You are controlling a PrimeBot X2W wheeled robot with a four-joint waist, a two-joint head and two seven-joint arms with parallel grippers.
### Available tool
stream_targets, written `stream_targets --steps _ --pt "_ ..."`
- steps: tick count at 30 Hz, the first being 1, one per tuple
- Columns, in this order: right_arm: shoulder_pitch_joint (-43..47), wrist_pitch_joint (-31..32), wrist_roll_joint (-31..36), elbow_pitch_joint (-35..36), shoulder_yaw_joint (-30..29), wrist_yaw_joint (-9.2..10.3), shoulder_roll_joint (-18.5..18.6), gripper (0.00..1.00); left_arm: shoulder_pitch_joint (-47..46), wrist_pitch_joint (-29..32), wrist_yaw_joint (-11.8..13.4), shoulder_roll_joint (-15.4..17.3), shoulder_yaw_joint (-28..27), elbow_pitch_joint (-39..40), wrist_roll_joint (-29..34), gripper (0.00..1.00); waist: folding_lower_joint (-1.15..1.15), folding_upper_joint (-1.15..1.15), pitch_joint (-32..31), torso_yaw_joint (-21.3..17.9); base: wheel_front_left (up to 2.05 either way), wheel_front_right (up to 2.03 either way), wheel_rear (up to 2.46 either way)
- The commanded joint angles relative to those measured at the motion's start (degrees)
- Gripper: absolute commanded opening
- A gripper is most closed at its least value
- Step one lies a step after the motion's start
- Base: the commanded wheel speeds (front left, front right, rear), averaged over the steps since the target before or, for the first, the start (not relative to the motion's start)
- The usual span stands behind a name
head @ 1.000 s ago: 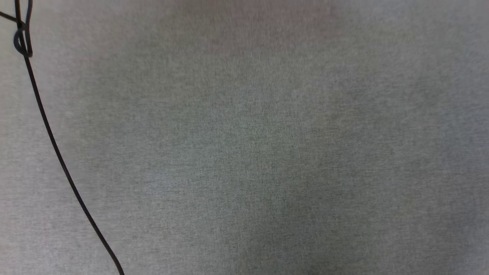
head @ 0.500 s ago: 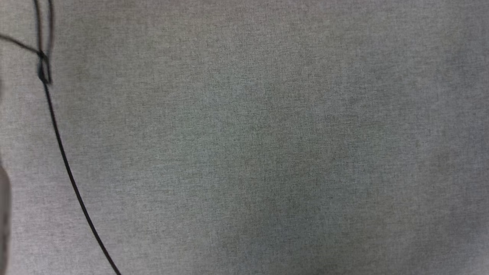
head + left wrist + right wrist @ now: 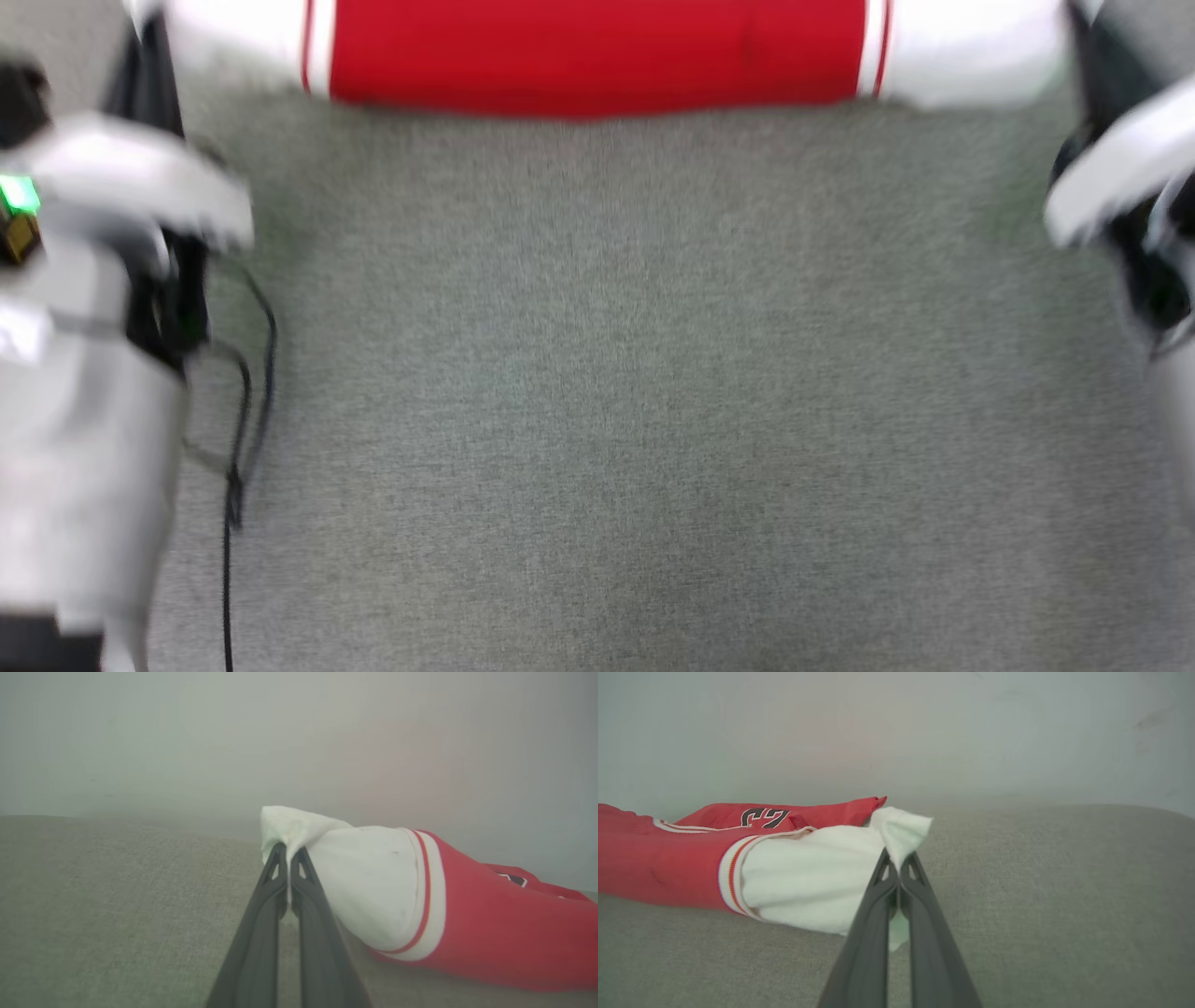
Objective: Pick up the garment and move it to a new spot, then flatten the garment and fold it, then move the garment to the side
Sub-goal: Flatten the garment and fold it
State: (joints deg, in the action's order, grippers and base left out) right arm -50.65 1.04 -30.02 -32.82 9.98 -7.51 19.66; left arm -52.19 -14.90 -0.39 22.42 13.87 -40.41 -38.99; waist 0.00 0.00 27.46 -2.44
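The garment point(image 3: 597, 56), red with white sleeves and red-and-white striped trim, lies stretched across the far edge of the grey cloth surface point(image 3: 616, 392) in the blurred head view. My left gripper point(image 3: 288, 851) is shut on the tip of one white sleeve point(image 3: 369, 891), low over the surface. At the other end, my right gripper point(image 3: 899, 858) is shut on the other white sleeve point(image 3: 808, 882). Past that sleeve, a black white-outlined "23" point(image 3: 763, 816) shows on a red fold. The garment point(image 3: 490, 933) sags onto the surface between the two grips.
My pale left forearm point(image 3: 84, 392) takes up the head view's left edge and my right forearm point(image 3: 1120, 177) the upper right. A thin black cable point(image 3: 238, 448) hangs along the left arm. A pale wall point(image 3: 299, 742) rises behind the surface.
The head camera has swung: earlier it showed bare grey cloth and a cable, now the garment's red band and both forearms are in the picture, blurred by motion.
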Motion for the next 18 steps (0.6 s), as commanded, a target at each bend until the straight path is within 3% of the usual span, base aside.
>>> stream_targets --steps 1,12,18 --pt "3.8 -0.7 -1.1 0.4 0.4 0.04 -0.1 0.00 4.8 -0.4 0.6 -0.4 -1.2 1.9 0.4 0.00 0.00 0.00 -4.2 -0.2 0.00 0.00 0.00" --pt "24.6 -3.0 -4.3 3.9 -0.9 0.04 -1.3 0.00 32.7 -0.4 3.3 -0.9 -4.8 13.0 1.1 0.00 0.00 0.00 -15.3 -0.5 0.00 0.00 0.00" --pt "34.6 -2.9 -4.2 6.6 -3.6 0.05 -2.6 0.00 42.3 0.0 5.2 -1.8 -4.6 17.4 0.4 0.00 0.00 0.00 -19.3 0.2 0.00 0.00 0.00"
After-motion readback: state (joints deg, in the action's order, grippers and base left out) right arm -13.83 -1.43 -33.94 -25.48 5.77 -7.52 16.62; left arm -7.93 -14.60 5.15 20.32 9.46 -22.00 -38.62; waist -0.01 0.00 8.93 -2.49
